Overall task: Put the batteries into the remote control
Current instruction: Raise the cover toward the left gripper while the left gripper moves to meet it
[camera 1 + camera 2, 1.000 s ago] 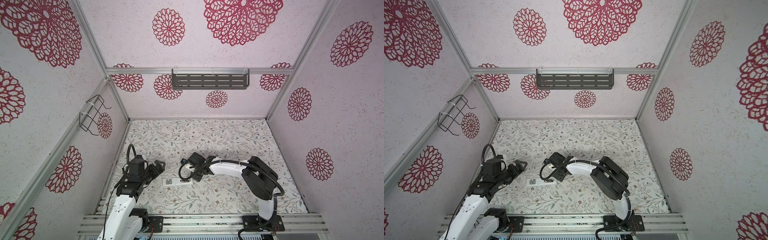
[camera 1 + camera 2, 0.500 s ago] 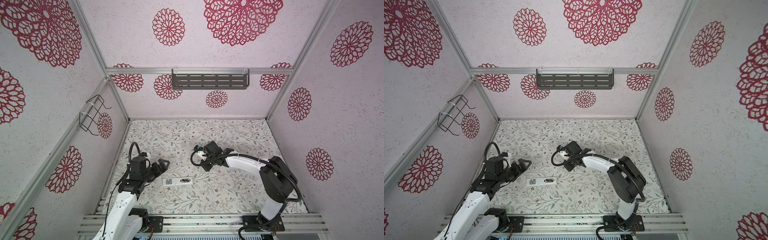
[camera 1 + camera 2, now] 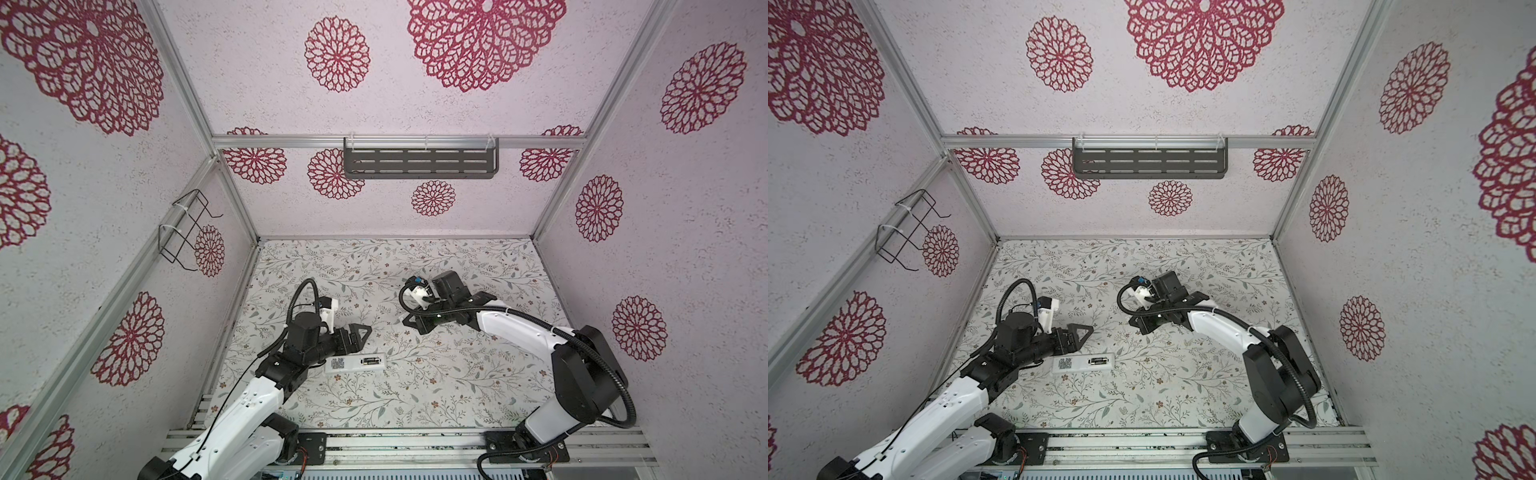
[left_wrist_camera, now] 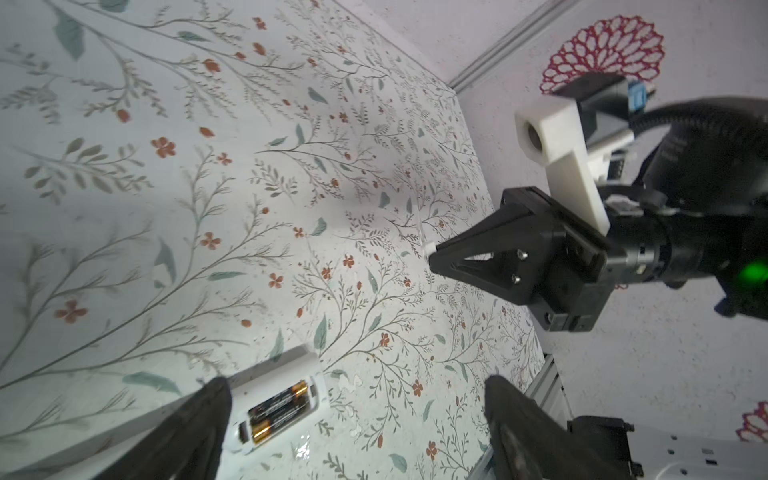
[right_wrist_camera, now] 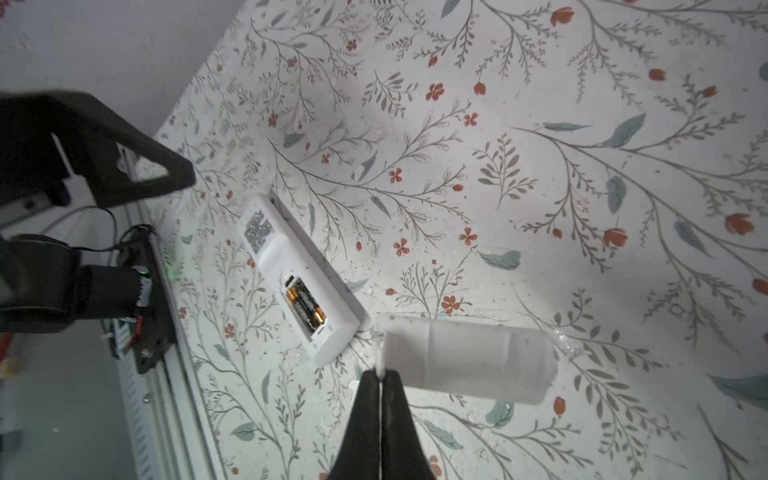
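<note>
Floral mat [image 3: 436, 374] covers the tabletop, w/ patterned walls on 3 sides.

R gripper [image 5: 380, 376] is clenched tight. Its 2 fingertips pinch the thin edge of a white plastic cover [image 5: 465, 361], which juts out sideways past the tips. From the L wrist cam, R gripper [image 4: 432, 255] shows only a small white bit at its tip. In both top views R gripper [image 3: 409, 324] [image 3: 1133, 322] sits over the middle of the mat, well apart from the remote.

L gripper [image 4: 357, 386] is released: jaws spread wide, nothing between them. Its 2 dark fingers frame the wrist view, and 1 of them overlaps the remote's [image 4: 286, 372] near end. In both top views L gripper [image 3: 359, 336] [image 3: 1077, 338] hovers just beside the remote, on its far side.

Remote [image 3: 355, 363] [image 3: 1082, 363] [image 5: 270, 245] lies flat on the mat, back side up, front-left of centre, w/ its long axis running across the view. A printed code label sits at the end nearer the L arm. The bay [image 5: 307, 307] is uncovered toward the other end.

Batteries [image 4: 282, 409] [image 5: 305, 305] [image 3: 372, 360]: 2, dark w/ gold ends, seated side by side in the bay, lengthwise along the remote.
</note>
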You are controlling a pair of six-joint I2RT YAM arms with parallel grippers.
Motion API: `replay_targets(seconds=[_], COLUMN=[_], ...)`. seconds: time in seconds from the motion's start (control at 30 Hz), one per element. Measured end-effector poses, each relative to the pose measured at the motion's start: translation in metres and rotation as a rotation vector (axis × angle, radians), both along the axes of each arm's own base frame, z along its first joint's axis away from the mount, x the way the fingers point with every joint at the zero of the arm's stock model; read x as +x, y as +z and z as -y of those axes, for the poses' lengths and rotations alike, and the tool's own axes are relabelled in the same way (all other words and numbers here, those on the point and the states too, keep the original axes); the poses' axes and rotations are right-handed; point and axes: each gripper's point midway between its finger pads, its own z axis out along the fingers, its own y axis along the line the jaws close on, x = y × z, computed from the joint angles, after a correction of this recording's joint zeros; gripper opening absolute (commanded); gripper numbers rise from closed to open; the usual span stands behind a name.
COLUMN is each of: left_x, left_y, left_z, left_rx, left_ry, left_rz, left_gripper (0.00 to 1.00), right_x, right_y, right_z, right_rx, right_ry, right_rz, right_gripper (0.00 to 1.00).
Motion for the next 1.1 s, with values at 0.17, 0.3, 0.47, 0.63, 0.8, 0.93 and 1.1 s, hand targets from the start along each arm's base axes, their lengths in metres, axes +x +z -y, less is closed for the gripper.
replay_targets(seconds=[0.17, 0.3, 0.47, 0.63, 0.8, 0.93, 1.1], left_x=[-0.007, -0.014, -0.019, -0.025, -0.034, -0.040, -0.041], left_y=[0.010, 0.021, 0.022, 0.020, 0.036, 0.053, 0.066], left_z=[0.040, 0.069, 0.088, 0.098, 0.111, 0.118, 0.124], left_rx=[0.146, 0.254, 0.325, 0.354, 0.296, 0.243, 0.212], left_ry=[-0.170, -0.289, -0.380, -0.443, -0.499, -0.526, -0.535], left_rz=[0.263, 0.497, 0.713, 0.849, 0.937, 0.986, 1.015], left_gripper=[0.98, 0.97, 0.97, 0.97, 0.98, 1.00, 0.94], right_x=[-0.009, -0.026, -0.050, -0.069, -0.088, -0.097, -0.103], right_y=[0.032, 0.051, 0.067, 0.093, 0.123, 0.128, 0.122], right_z=[0.007, 0.008, 0.006, 0.009, 0.014, 0.016, 0.017], right_rx=[0.172, 0.306, 0.456, 0.535, 0.585, 0.592, 0.580], right_ry=[-0.059, -0.072, -0.066, -0.032, 0.039, 0.065, 0.069], right_rz=[-0.139, -0.263, -0.428, -0.522, -0.527, -0.561, -0.618], right_gripper=[0.05, 0.06, 0.07, 0.07, 0.07, 0.07, 0.07])
